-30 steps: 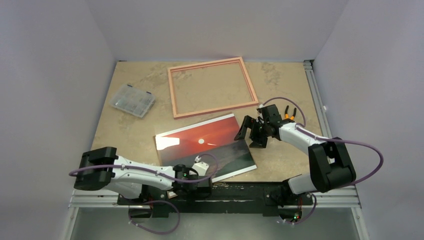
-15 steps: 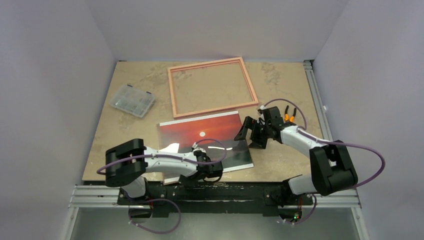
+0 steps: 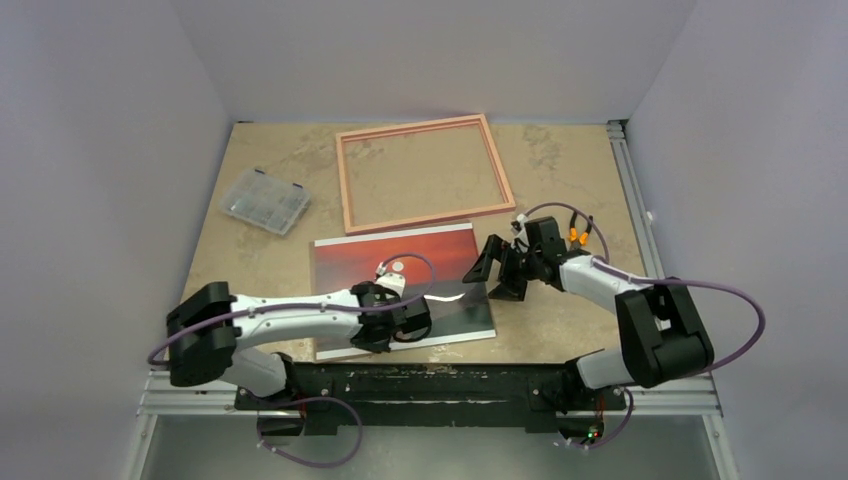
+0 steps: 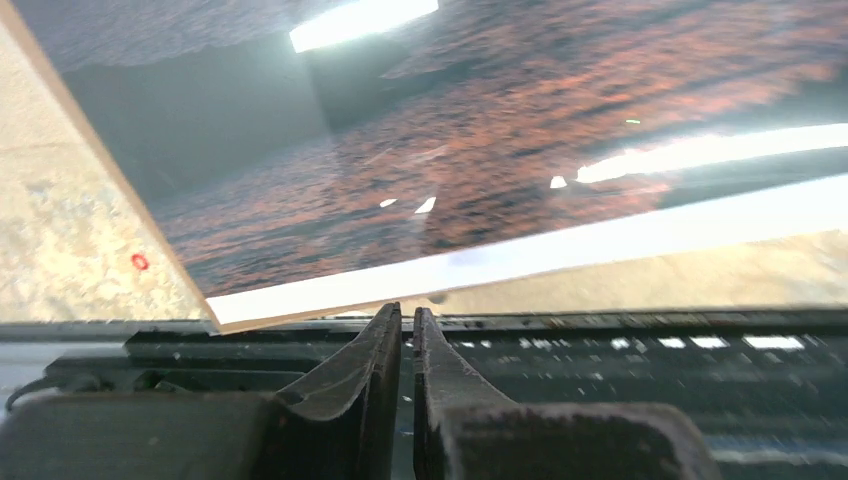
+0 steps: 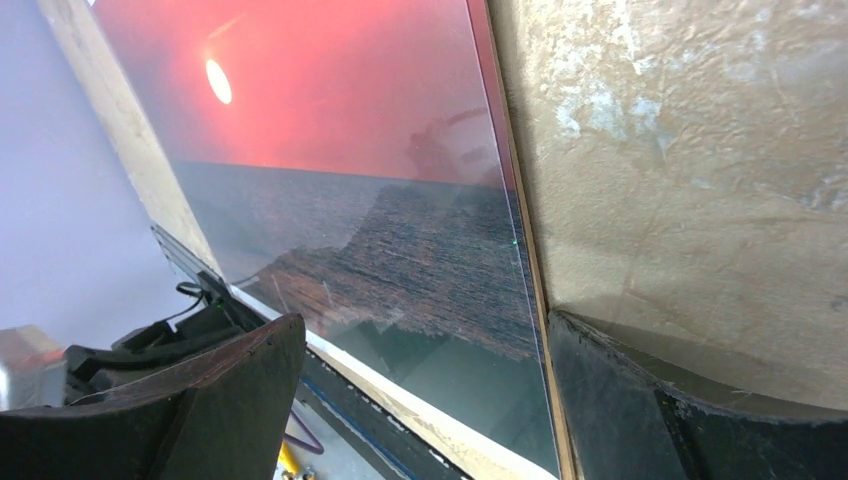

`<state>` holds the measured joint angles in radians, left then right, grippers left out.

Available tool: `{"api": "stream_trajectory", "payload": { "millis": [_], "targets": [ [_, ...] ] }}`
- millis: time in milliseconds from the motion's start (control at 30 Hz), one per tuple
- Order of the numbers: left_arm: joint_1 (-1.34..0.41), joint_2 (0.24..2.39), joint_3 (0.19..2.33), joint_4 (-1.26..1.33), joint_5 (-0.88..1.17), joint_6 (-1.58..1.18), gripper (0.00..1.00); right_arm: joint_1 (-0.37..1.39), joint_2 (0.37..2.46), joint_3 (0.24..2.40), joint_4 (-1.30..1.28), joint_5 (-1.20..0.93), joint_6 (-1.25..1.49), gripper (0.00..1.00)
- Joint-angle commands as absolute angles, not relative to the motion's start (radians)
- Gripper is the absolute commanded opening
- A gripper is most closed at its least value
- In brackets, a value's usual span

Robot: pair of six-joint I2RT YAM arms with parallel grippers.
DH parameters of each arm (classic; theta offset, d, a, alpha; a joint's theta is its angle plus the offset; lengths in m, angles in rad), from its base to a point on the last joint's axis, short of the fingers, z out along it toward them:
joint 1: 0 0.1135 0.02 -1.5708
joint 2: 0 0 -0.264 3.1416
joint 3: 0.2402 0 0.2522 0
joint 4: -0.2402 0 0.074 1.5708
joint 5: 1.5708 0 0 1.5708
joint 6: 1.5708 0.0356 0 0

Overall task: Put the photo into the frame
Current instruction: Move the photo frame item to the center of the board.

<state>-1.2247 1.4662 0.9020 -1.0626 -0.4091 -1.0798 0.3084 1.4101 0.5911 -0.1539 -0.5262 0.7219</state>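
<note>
Seemingly poised to push the photo (flat, just short of the frame): left gripper pinched together at its edge farthest from the frame, right gripper spread wide, steadying.

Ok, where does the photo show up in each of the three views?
Top external: the photo lies flat at centre, just nearer than the frame.
Left wrist: the photo fills the upper part, white border lowest.
Right wrist: the photo runs from upper left to centre, sun at top.
Shared landmark: the beige tabletop bordering it in all three.
</note>
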Motion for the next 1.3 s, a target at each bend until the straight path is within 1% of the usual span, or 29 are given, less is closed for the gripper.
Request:
{"api": "stream_trajectory", "payload": {
  "millis": [0, 133, 233, 367, 533, 633, 833, 967, 1267],
  "targets": [
    [-1.224, 1.288, 0.87, -0.938, -0.327, -0.971, 0.12, 0.324, 1.501, 0.563, -0.243, -0.436, 0.685, 0.92],
    [-1.224, 1.12, 0.879, -0.915, -0.297, -0.951, 0.29, 0.355, 1.506, 0.572, -0.234, -0.437, 0.703, 0.92],
    [-1.221, 1.053, 0.927, -0.94, -0.31, -0.948, 0.36, 0.39, 1.506, 0.557, -0.21, -0.438, 0.739, 0.91],
    [-1.218, 1.031, 1.017, -0.983, -0.313, -0.939, 0.4, 0.432, 1.499, 0.522, -0.158, -0.444, 0.795, 0.91],
    [-1.212, 1.045, 1.076, -1.008, -0.301, -0.935, 0.42, 0.484, 1.499, 0.486, -0.097, -0.451, 0.861, 0.91],
    [-1.208, 1.044, 1.088, -0.994, -0.277, -0.938, 0.44, 0.528, 1.508, 0.47, -0.049, -0.452, 0.905, 0.91],
    [-1.175, 1.044, 1.069, -0.972, -0.22, -0.969, 0.52, 0.612, 1.554, 0.482, 0.023, -0.441, 0.978, 0.91],
    [-1.136, 1.082, 1.017, -1.0, -0.194, -0.998, 0.52, 0.638, 1.595, 0.51, 0.059, -0.432, 1.003, 0.91],
    [-1.126, 1.214, 0.827, -0.946, -0.127, -1.053, 0.45, 0.654, 1.67, 0.561, 0.103, -0.445, 1.03, 0.91]
  ]
}}
